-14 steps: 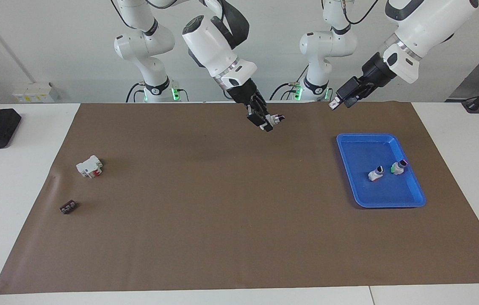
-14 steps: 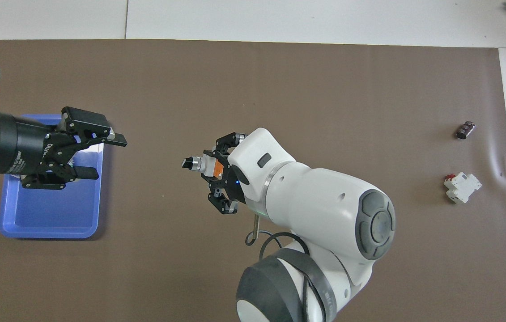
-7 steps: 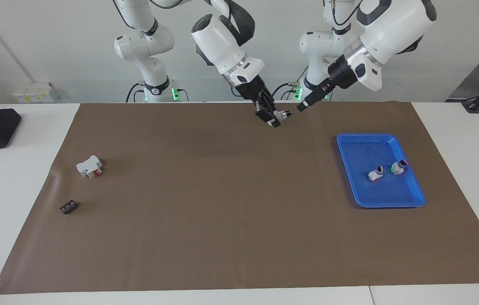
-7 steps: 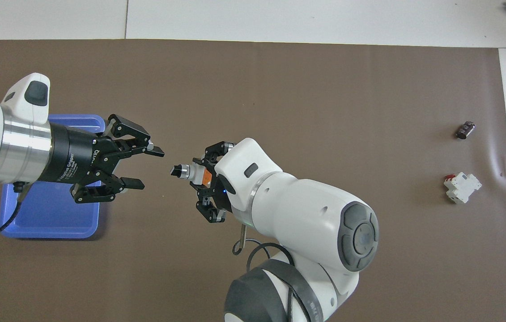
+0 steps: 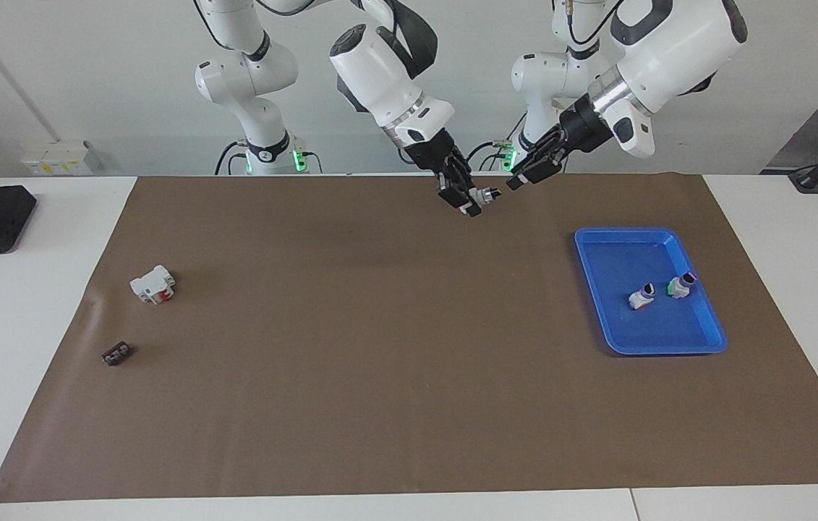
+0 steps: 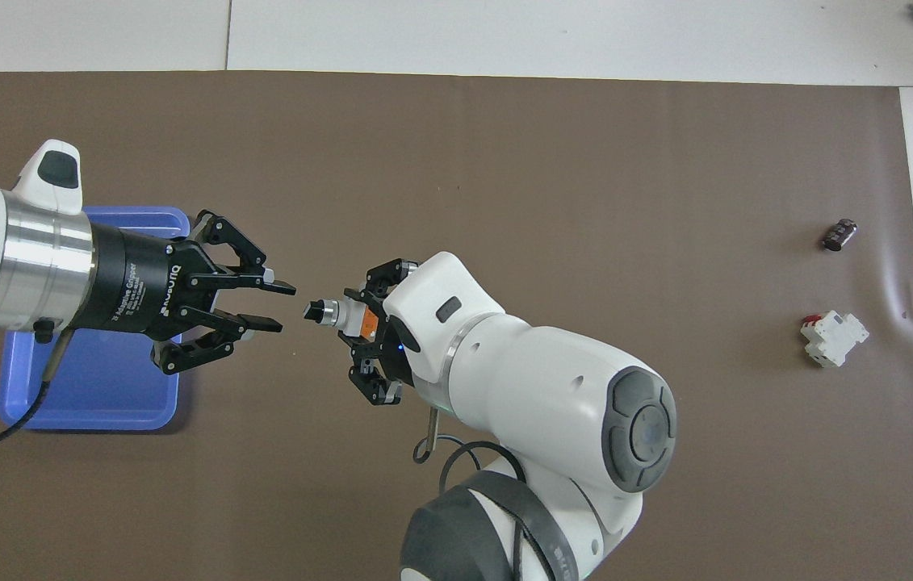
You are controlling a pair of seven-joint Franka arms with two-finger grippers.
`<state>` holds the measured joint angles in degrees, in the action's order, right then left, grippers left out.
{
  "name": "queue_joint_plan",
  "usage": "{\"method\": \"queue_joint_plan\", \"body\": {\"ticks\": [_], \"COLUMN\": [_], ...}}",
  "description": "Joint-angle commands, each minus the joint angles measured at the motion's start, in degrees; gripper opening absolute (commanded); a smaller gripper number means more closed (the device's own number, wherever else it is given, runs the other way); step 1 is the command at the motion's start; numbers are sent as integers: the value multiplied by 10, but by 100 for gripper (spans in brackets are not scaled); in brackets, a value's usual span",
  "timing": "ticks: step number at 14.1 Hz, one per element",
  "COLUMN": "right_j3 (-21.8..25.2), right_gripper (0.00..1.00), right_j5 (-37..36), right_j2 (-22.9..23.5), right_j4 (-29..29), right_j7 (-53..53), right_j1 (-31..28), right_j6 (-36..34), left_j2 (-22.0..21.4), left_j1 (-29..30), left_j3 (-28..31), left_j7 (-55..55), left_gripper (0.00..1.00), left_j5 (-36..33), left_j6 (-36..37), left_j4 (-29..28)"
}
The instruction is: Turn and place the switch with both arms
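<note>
The right gripper (image 6: 363, 343) is clamped on the switch (image 6: 343, 315), holding it up in the air over the brown mat (image 5: 380, 362), above the middle of the mat from front to back and about midway along the table. It grips the white and orange body, so the black-and-silver knob sticks out free, pointing toward the left arm's end of the table. The left gripper (image 6: 278, 306) hangs in the air at about the same height, level with that knob and just short of it. Its two fingers (image 6: 262, 325) stand a little apart, and a small gap shows between their tips and the knob in both views, so it holds nothing. Toward the left arm's end of the table lies a blue tray (image 5: 698, 340) holding two small switches (image 5: 642, 297). Toward the right arm's end lie a white block with a red part (image 5: 152, 284) and a small dark piece (image 5: 116, 354), farther from the robots.
</note>
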<state>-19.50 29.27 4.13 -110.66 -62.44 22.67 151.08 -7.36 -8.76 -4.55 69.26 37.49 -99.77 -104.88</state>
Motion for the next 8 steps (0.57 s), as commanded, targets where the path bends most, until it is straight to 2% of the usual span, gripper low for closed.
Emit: {"method": "queue_joint_plan", "body": {"ticks": [1, 8], "right_j3": [0, 0], "right_gripper": [0, 0], "right_j5": [-10, -11], "right_j2": [0, 0], "right_j4": [-3, -4], "right_j7": [16, 16], "right_j1": [2, 3], "right_j6": [14, 12], "left_j2": [-19, -20], "left_j1": [-1, -6], "left_j3": [3, 3], "left_j7": [42, 124], "left_gripper": [34, 33], "left_j5": [12, 12], "left_j6": [-1, -22], "left_j4": [-30, -44]}}
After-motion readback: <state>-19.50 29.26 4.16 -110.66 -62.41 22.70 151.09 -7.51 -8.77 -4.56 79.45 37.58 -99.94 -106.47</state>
